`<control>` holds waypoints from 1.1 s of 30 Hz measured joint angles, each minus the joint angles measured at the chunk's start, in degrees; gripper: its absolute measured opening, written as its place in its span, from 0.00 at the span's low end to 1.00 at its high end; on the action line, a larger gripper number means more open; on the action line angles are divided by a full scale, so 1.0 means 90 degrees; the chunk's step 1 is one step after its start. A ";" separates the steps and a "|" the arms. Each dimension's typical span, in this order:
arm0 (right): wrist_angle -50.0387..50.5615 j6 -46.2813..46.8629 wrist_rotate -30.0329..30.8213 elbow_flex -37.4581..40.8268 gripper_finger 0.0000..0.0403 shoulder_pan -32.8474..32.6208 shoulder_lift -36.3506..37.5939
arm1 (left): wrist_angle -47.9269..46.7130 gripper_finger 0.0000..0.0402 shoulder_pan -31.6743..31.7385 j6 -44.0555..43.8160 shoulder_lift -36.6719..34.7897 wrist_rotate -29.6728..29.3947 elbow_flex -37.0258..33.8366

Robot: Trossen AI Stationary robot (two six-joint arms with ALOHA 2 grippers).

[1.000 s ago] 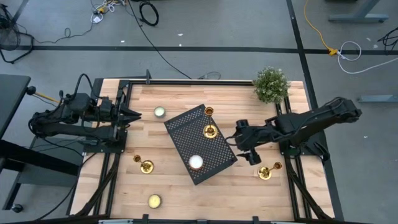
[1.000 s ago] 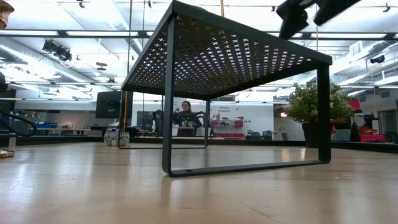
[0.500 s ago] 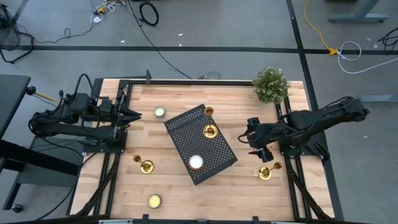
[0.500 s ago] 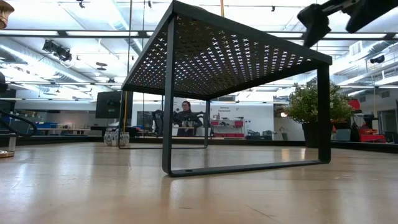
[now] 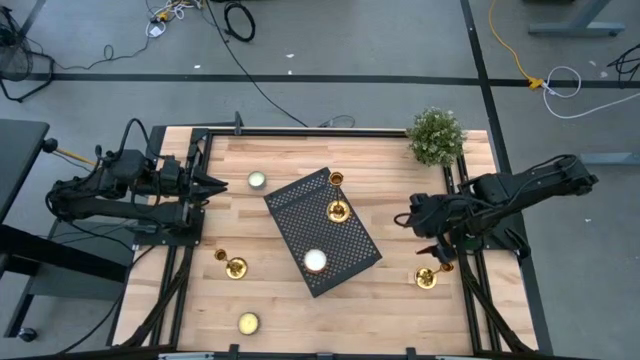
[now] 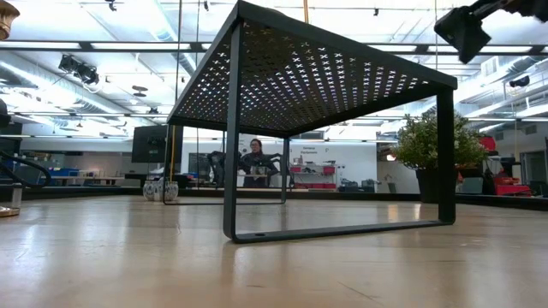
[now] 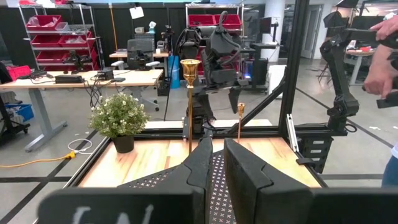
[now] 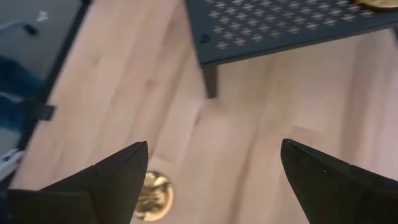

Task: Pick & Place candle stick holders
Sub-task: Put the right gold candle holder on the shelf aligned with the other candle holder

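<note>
Right gripper drawn back from the black perforated shelf toward the table's right edge over the last second, now poised above the candlestick holder standing near that edge. Fingers spread wide, nothing between them; in the right wrist view, the round gold base showing just beside one finger, with the shelf's corner leg well beyond. Likely meaning: one placement finished, next pickup in preparation, descent and closing not yet made.

One holder already on the shelf top. Another holder on the wood to the shelf's left, well apart from either arm. Left gripper parked at the table's left edge, fingers nearly closed, holding nothing.

Materials and shapes: holders of shiny brass-coloured metal, flared round base, thin stem, small cup on top; smooth and slender, probably prone to tipping or slipping under a poor grip. Shelf of dark sheet metal punched with small cross-shaped holes, standing on thin bar legs. Table of pale, finely grained wood planks. Flat round tealights, one on the shelf, two on the wood. Small bushy potted plant at the far right corner.
</note>
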State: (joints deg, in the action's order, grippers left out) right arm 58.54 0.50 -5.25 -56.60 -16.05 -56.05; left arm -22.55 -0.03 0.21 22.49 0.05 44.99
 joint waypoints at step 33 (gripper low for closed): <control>0.1661 0.0727 -0.0935 -0.0959 0.91 -0.1276 -0.0101 | 0.0000 0.11 0.0000 0.0000 0.0000 0.0000 0.0000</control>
State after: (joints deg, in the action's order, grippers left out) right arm 73.49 7.04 -13.66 -65.23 -27.54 -56.96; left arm -22.55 -0.02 0.21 22.49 0.05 44.99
